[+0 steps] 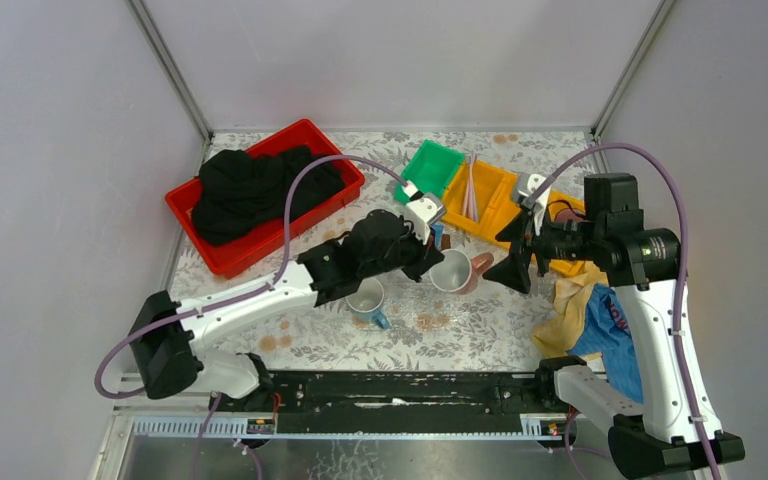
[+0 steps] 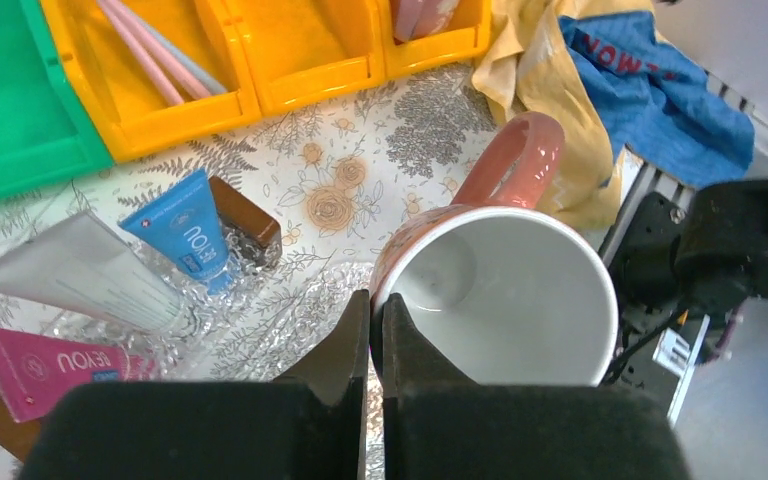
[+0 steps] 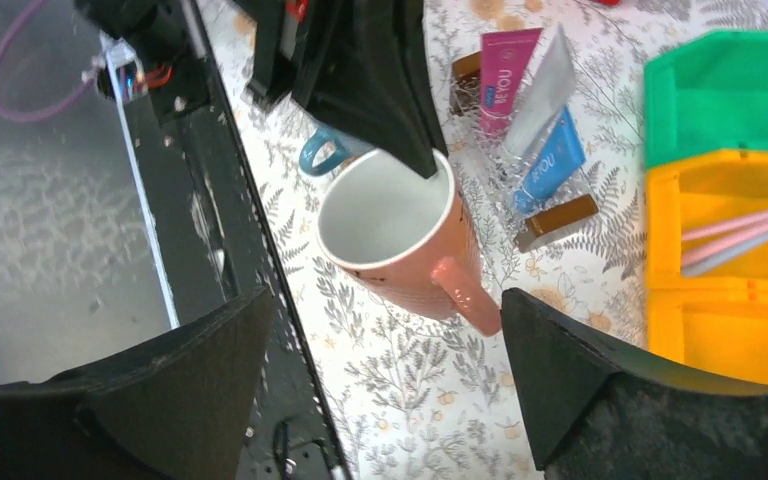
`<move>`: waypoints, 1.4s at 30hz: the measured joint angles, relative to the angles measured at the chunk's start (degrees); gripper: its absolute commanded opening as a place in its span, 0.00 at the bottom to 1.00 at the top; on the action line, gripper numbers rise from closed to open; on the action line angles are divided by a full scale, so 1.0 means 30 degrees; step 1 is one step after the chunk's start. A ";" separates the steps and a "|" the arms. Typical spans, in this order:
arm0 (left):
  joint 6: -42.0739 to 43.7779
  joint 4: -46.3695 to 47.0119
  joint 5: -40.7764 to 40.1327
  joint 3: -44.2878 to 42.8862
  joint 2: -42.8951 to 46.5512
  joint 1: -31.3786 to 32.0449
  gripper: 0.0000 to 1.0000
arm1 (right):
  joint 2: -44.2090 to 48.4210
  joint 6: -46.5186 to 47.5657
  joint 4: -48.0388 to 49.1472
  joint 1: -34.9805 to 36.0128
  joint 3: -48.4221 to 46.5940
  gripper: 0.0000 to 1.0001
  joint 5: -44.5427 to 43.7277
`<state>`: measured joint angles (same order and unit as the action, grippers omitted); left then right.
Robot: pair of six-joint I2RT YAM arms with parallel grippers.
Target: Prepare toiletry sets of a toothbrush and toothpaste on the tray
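My left gripper (image 2: 375,320) is shut on the rim of a pink mug (image 2: 510,290), one finger inside and one outside; it also shows in the top view (image 1: 430,255). The mug (image 1: 452,270) is held tilted above the table. My right gripper (image 3: 385,295) is open and empty, just right of the mug's handle (image 3: 465,295), and shows in the top view (image 1: 518,262). The blue tube (image 2: 185,235), white tube (image 2: 70,275) and magenta tube (image 2: 40,365) lie together on crinkled clear film. Pale toothbrushes (image 2: 155,60) lie in a yellow bin (image 2: 190,110). A white-blue mug (image 1: 367,298) stands left of the pink one.
A green bin (image 1: 432,168) stands next to the yellow bins (image 1: 505,205). A red bin (image 1: 260,240) holds black cloth. Yellow and blue cloths (image 1: 595,315) lie at the right. Small brown blocks (image 2: 250,215) lie by the tubes.
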<state>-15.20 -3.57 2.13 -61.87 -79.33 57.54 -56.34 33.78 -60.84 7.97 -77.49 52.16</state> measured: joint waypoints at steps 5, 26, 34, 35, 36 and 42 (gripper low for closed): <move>0.3184 -0.1399 0.2499 -0.0437 0.0459 -0.0321 0.00 | -0.0095 0.6229 -0.2761 0.0000 0.0277 0.99 0.1457; 0.9719 -0.6980 0.5814 -0.3985 -0.2025 -0.0583 0.00 | -0.0022 1.3799 -0.1290 0.2586 0.6484 0.65 0.0066; 0.9719 -0.7067 0.6025 -0.4510 -0.2266 -0.0583 0.00 | 0.0022 1.2611 0.0721 0.3876 0.7788 0.31 -0.1231; 0.9712 -0.7067 0.6033 -0.4517 -0.2266 -0.0583 0.00 | 0.0044 1.2553 0.0838 0.3912 0.7788 0.26 -0.1217; 0.9712 -0.7074 0.6033 -0.4510 -0.2273 -0.0583 0.00 | 0.0066 1.2524 0.0969 0.3949 0.7788 0.21 -0.1195; 0.9245 -0.7213 0.6011 -0.4495 -0.2259 -0.0590 0.51 | 0.0109 1.2043 0.1129 0.4080 0.7956 0.00 -0.1421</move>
<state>12.53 -25.21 20.16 -75.35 -86.11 55.77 -56.01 69.91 -57.45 20.21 -53.63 47.90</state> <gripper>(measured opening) 0.230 0.270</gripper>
